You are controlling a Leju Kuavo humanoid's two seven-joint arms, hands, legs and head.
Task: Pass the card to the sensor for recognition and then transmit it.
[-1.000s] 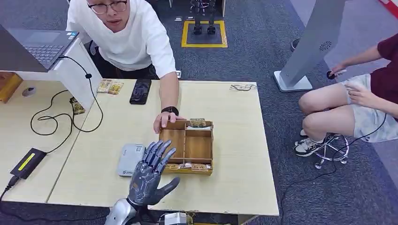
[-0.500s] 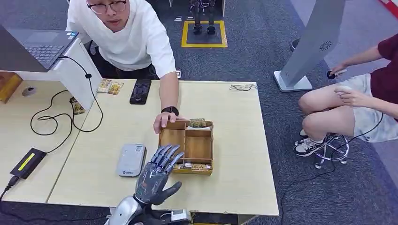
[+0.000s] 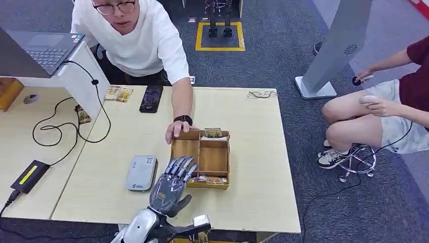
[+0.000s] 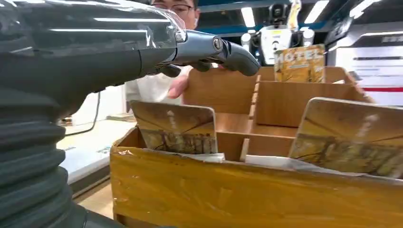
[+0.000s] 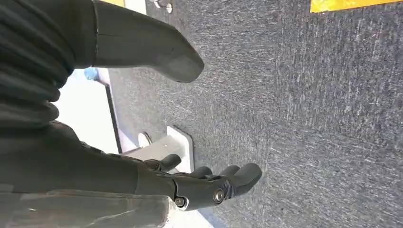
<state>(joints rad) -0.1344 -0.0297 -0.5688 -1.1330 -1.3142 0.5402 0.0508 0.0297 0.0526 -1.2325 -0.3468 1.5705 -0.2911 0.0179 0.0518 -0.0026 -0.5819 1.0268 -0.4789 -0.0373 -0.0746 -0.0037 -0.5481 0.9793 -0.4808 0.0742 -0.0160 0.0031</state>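
Reaching with spread, empty fingers, the left hand [image 3: 171, 185] hides part of the partitioned wooden card box [image 3: 212, 158]; the right hand [image 5: 209, 185] hangs unclenched, partly cropped.

A wooden box [image 3: 201, 159] with compartments is set near the middle of the table [image 3: 253, 152]. Cards [image 3: 213, 133] are stood in its far compartment, and more cards [image 4: 175, 127] are leaned in the near row, just behind the front wall. A card reader [image 3: 141, 172] is laid to the left of the box, apart from it. The left hand [image 3: 170, 183] is held over the box's near-left corner, fingers spread. A person's hand [image 3: 175, 130] is rested on the far-left corner of the box. A phone [image 3: 151, 98] is laid at the far edge of the table. The right hand [image 5: 209, 187] is hung over carpeted floor.
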